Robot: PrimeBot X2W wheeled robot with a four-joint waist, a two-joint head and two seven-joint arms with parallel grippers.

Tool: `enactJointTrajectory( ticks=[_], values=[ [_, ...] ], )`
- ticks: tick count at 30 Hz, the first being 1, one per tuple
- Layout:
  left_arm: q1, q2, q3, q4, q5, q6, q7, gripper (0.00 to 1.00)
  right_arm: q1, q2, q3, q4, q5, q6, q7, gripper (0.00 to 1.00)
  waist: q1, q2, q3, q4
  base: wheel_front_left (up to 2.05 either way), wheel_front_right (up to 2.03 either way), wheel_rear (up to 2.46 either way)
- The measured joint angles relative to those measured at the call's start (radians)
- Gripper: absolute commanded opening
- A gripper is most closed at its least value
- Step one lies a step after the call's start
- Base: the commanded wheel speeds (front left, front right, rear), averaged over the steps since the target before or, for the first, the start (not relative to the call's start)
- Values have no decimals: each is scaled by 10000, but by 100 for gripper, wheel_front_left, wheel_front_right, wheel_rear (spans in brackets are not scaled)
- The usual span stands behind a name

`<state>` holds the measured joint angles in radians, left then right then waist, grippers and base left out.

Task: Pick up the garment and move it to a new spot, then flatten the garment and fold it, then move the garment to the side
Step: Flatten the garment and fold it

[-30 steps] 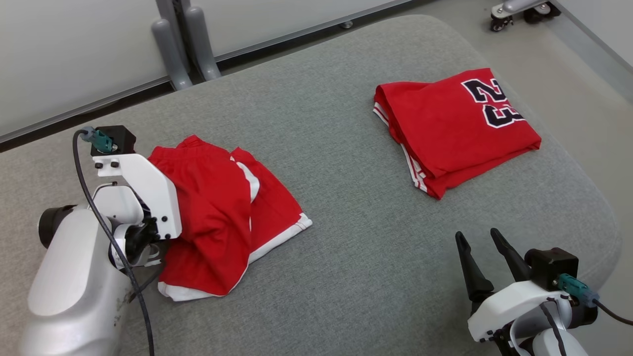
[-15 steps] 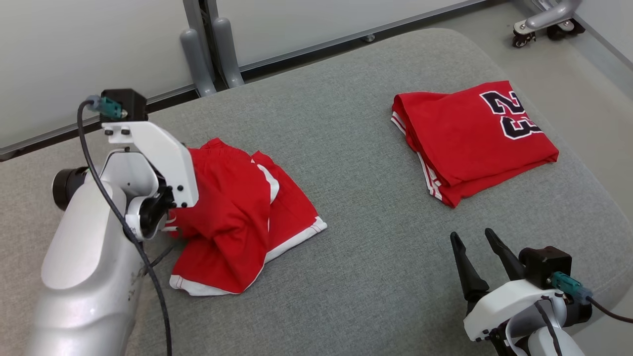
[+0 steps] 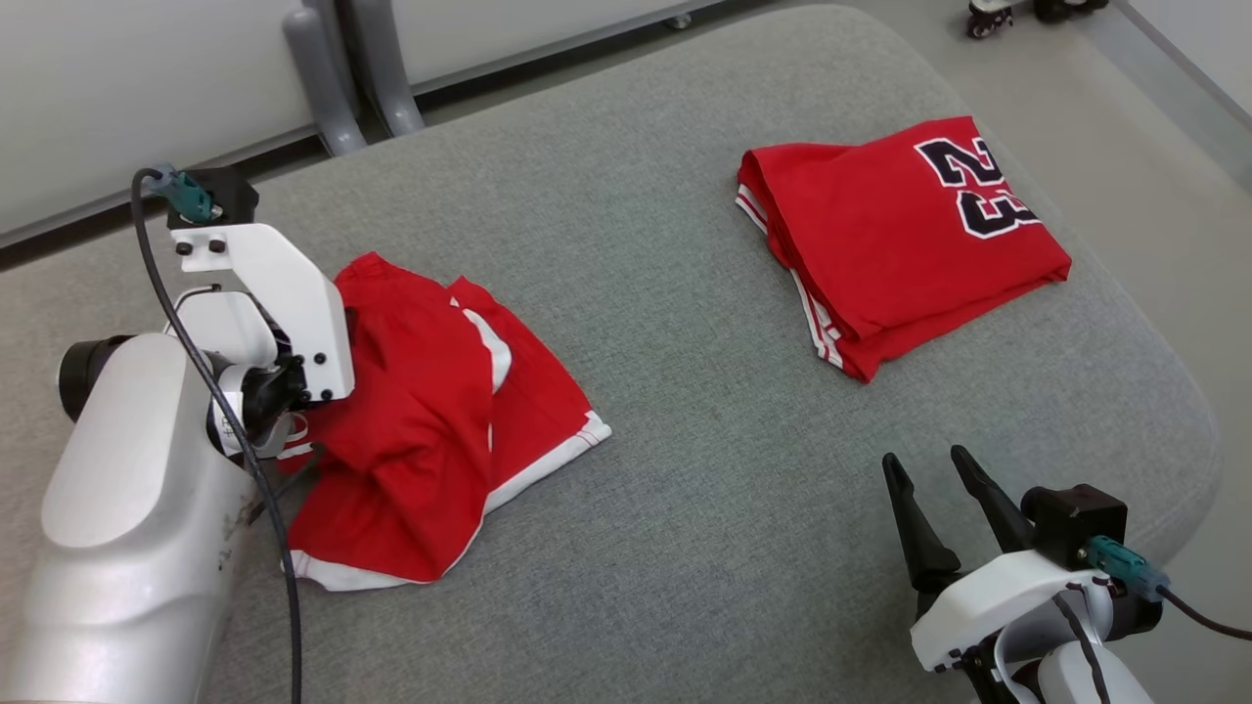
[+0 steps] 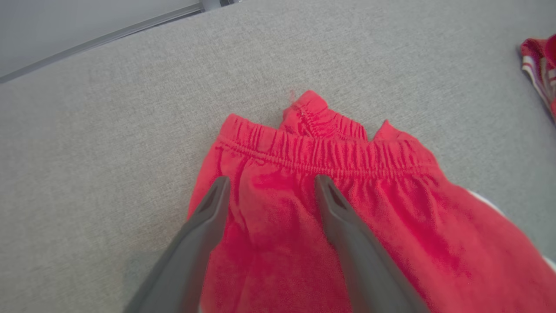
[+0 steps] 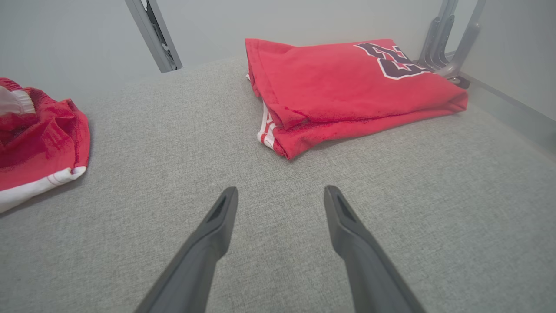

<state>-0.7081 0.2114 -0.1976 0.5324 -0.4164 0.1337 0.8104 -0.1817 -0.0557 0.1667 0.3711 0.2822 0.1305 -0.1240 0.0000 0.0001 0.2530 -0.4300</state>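
**A:** What does the left wrist view add?

**B:** The gathered waistband of the crumpled red shorts with white trim (image 4: 347, 226). The left pincer (image 4: 271, 180) is spread wide over it, gripping nothing. In the head view, the white wrist housing (image 3: 284, 293) hides that.

**A:** Around the shorts?

**B:** Well to their right lies a folded red jersey numbered 23 (image 3: 900, 235). The right pincer (image 3: 926, 458) is wide and empty. All of it rests on a grey fabric cushion (image 3: 665, 391), with grey metal legs (image 3: 323, 68) behind.

Red shorts (image 3: 421, 440) with white trim at the leg hems, lying crumpled and partly folded over on the grey cushion (image 3: 685, 489), on my left side. The gathered elastic waistband (image 4: 321, 150) points away from me, doubled in two layers. One white-edged hem spreads toward the cushion's middle, the other toward me.
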Motion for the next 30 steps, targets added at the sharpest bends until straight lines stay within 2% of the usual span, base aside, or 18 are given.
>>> enactJointTrajectory(
  ticks=[6, 7, 8, 9, 10, 17, 21, 24, 26, 28, 30],
  values=[
    [-22, 105, 115, 280, -240, 176, 732, 100, -139, 23, 46, 113, 107, 0, -188, 100, -1, 0, 380, -243, 0, 0, 0],
    [-20, 82, 142, 282, -276, 205, 754, 75, -146, 25, 48, 144, 107, 0, -207, 100, 0, 0, 428, -259, 0, 0, 0],
    [-20, 71, 150, 261, -276, 253, 752, 43, -146, 35, 48, 180, 111, 0, -226, 100, 0, 0, 467, -266, 0, 0, 0],
    [-20, 61, 161, 224, -276, 263, 711, 19, -153, 36, 48, 217, 127, 0, -245, 100, 0, 0, 497, -264, 0, 0, 0],
    [-20, 54, 161, 190, -278, 261, 679, 0, -175, 36, 61, 244, 142, 0, -265, 100, 0, 0, 519, -254, 0, 0, 0],
    [-65, -224, 391, -105, -593, 56, -554, 0, -358, 54, 104, 370, 136, 0, -322, 100, 0, 0, 475, -97, 0, 0, 0],
    [-474, -1001, 867, -545, -1423, -585, -2136, 0, -363, 56, 96, 458, 92, 0, -328, 100, 0, 0, 308, 68, 0, 0, 0],
    [-894, -1523, 1009, -1058, -2399, -1273, -3361, 0, -339, 6, 96, 508, 65, 2, -291, 100, 0, 0, 120, 258, 0, 0, 0],
    [-1240, -1590, 909, -1475, -3035, -1647, -4025, 0, -324, -73, 77, 516, -12, 2, -230, 100, 0, 0, -48, 400, 0, 0, 0],
    [-1458, -1580, 556, -2038, -4242, -1785, -4805, 0, -306, -127, 81, 477, -19, 2, -169, 100, 0, 0, -241, 544, 0, 0, 0],
    [-1559, -1603, -33, -2614, -5227, -1661, -5810, 0, -232, -169, 63, 408, -27, 2, -84, 100, 0, 0, -425, 720, 0, 0, 0]
  ],
)
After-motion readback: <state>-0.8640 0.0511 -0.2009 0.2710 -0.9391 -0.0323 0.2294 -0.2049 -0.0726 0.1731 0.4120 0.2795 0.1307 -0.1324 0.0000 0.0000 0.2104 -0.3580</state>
